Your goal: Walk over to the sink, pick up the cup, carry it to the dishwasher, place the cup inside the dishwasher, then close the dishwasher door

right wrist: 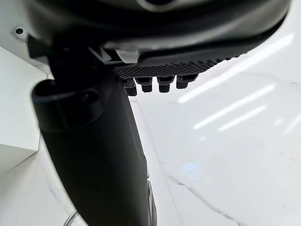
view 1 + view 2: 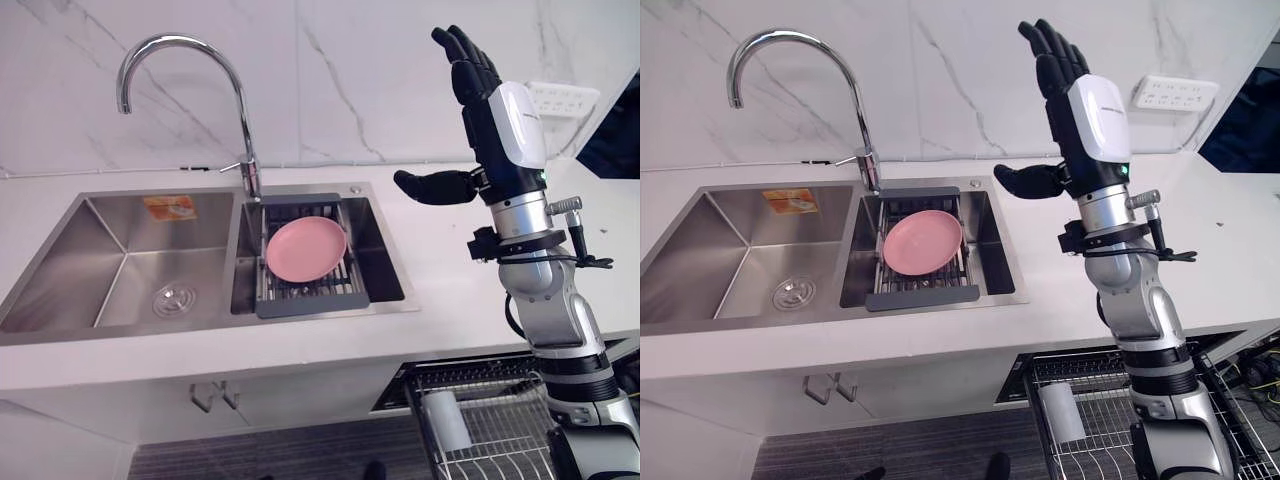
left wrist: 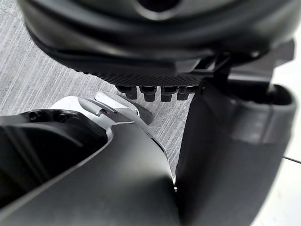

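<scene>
My right hand point(image 2: 478, 95) is raised above the white counter to the right of the sink point(image 2: 60, 335). It is open, with straight fingers pointing up and the thumb point(image 2: 435, 186) sticking out toward the sink, and it holds nothing. In the right wrist view that hand point(image 1: 94, 141) faces the marble wall. A white cup point(image 2: 447, 420) lies on its side in the pulled-out dishwasher rack point(image 2: 500, 440) below the counter at the lower right. My left hand point(image 3: 155, 28) hangs over the grey floor with straight fingers and is empty.
A pink plate point(image 2: 305, 248) rests on a dark drain rack point(image 2: 310, 300) in the sink's right basin. The left basin holds only its drain point(image 2: 174, 298). A tall chrome faucet point(image 2: 240, 110) arches over the sink. A white wall outlet point(image 2: 565, 100) sits behind my right hand.
</scene>
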Robot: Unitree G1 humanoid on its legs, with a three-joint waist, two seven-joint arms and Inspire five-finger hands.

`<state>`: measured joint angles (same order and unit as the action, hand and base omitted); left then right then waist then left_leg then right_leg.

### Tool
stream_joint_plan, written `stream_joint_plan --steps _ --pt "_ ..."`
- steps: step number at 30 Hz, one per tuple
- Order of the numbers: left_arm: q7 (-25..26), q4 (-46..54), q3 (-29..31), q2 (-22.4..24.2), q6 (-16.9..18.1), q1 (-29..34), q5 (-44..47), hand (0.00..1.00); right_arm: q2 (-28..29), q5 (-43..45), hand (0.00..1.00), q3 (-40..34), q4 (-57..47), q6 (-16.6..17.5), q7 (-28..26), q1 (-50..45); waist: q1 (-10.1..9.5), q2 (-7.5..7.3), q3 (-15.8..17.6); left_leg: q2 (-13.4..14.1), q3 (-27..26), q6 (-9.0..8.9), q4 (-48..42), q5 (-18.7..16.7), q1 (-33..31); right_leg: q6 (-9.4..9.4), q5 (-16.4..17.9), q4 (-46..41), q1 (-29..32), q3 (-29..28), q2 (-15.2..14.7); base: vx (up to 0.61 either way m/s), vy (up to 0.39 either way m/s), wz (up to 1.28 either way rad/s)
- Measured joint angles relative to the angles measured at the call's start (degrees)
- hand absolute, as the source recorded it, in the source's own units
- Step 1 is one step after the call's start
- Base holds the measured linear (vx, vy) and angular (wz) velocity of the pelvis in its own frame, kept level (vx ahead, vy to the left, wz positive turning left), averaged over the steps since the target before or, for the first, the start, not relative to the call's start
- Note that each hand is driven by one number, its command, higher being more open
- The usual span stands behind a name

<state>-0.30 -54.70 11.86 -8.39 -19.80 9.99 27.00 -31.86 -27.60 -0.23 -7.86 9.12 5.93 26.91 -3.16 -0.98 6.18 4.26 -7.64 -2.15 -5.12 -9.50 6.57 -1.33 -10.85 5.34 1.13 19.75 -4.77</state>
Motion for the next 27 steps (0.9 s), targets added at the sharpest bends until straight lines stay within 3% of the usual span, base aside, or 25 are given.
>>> stream_joint_plan --steps 10,16,19,27 --pt "0.21 0.16 -1.09 -0.22 0.13 0.17 -0.03 1.0 0.0 -0.84 1.0 2.53 -0.07 0.25 -6.85 -0.52 -0.37 -0.13 -0.45 0.01 0.8 -0.03 -0.21 0.03 0.1 0.16 -0.16 0.0 -0.41 0.86 -0.08 0.01 0.016 0.04" --pt "0.34 0.33 -1.29 -0.41 0.12 0.12 -0.02 1.0 -0.03 -7.49 1.0 11.14 5.5 0.03 -12.28 -0.43 -1.14 -0.5 -0.72 -0.19 2.45 0.0 -0.78 0.18 -1.3 0.16 -0.16 0.0 -0.24 2.38 -0.47 0.0 0.021 0.13" --pt "0.38 0.6 -1.29 -0.41 0.17 -0.23 0.03 1.0 -0.05 -10.41 1.0 14.41 9.99 -0.83 -13.38 -0.19 -2.5 -0.57 -0.69 -0.18 3.11 -0.05 -1.08 0.23 -2.43 0.16 -0.16 0.0 0.3 2.73 -0.51 -0.01 0.006 0.11" --pt "1.07 0.86 -1.18 -0.45 0.19 -1.17 0.61 1.0 -0.24 -15.32 1.0 18.69 16.26 -3.4 -13.41 3.38 -3.85 -1.12 -0.09 -0.29 4.03 -0.06 -1.17 0.51 -4.19 0.29 -0.32 -0.01 1.54 3.55 -0.67 0.0 0.005 0.06"
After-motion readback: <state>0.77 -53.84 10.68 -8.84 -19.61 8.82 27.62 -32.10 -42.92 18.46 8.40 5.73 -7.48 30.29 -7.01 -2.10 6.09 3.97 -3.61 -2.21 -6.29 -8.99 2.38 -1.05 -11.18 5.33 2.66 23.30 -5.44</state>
